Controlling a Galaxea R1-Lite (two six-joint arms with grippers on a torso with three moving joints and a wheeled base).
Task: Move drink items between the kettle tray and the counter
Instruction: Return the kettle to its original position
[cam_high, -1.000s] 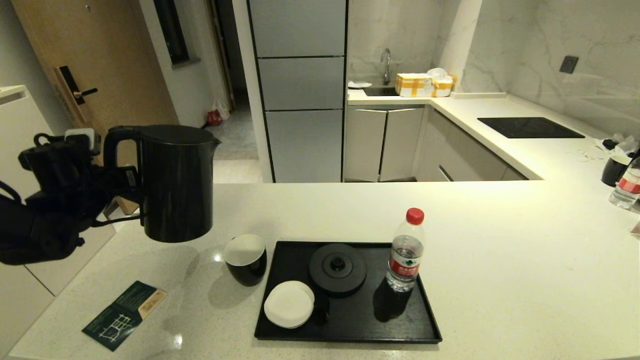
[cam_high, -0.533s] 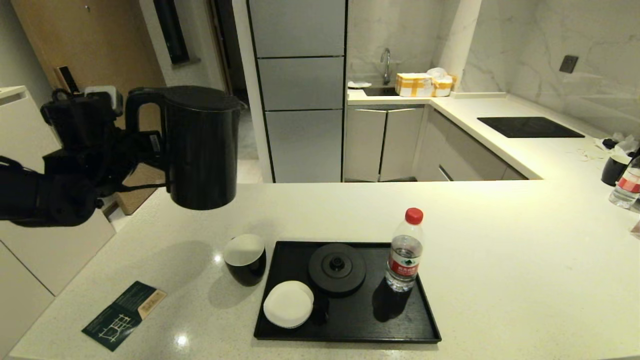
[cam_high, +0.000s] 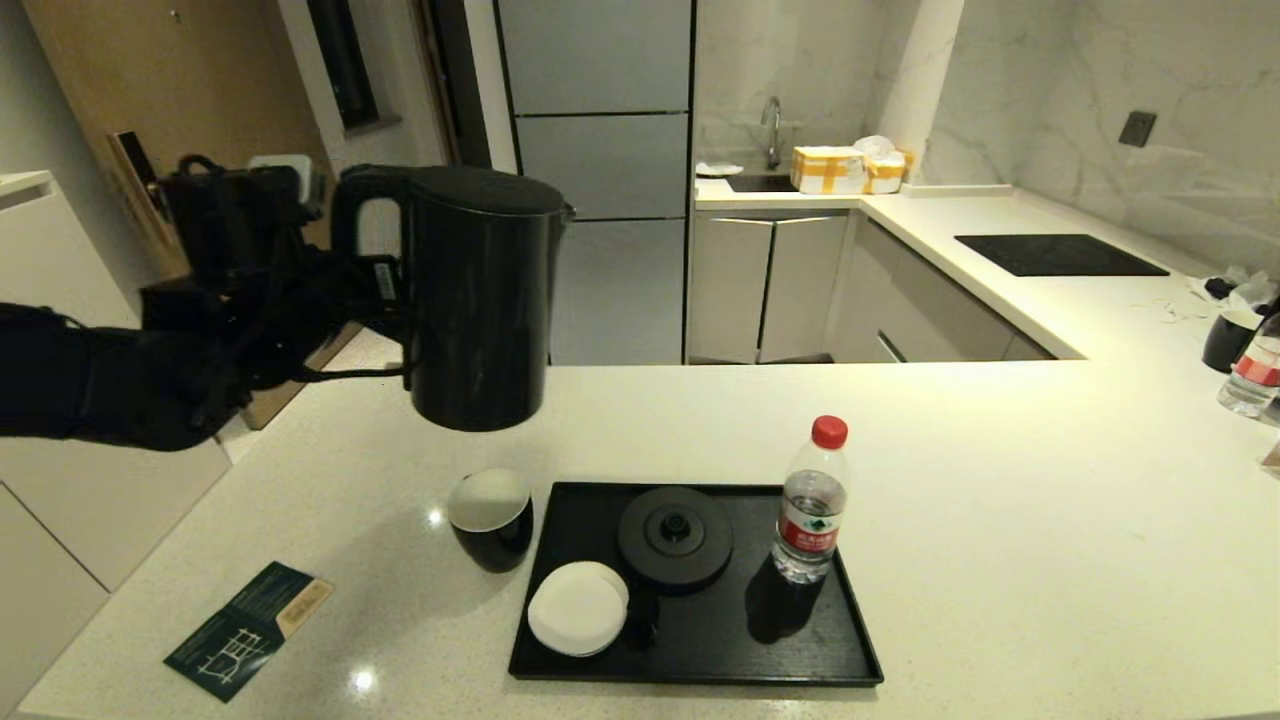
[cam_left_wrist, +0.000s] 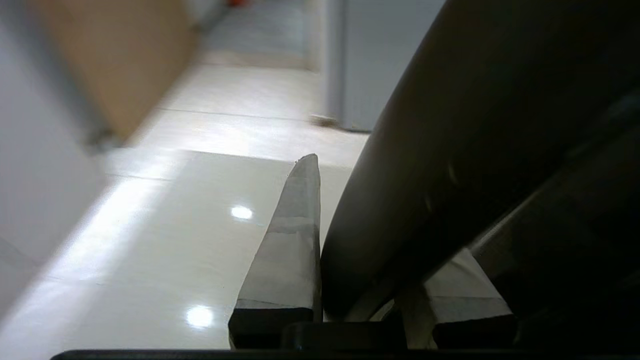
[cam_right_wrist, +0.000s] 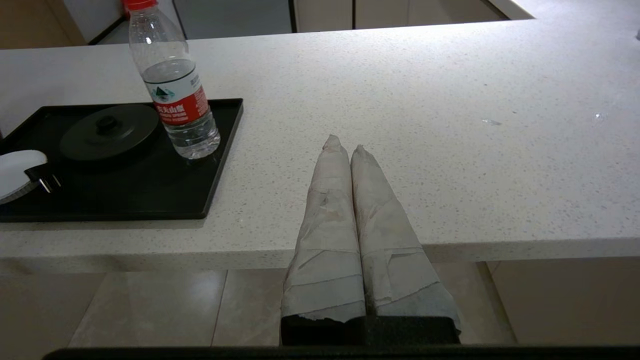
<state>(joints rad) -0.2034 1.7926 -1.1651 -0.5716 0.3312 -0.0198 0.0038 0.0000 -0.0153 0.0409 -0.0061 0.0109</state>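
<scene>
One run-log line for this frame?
left gripper: shut on kettle handle, held above counter | right gripper: shut, parked | cup: on counter | bottle: on tray

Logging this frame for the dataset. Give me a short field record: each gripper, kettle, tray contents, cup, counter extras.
left gripper: shut on the kettle's loop handle, up at the left above the counter
right gripper: shut, empty, parked low at the counter's near edge
kettle: upright, held in the air over the counter, behind the cup
tray: holds the kettle base disc, white saucer and red-capped water bottle
cup: on the counter, just left of the tray
counter extras: dark green card near left
</scene>
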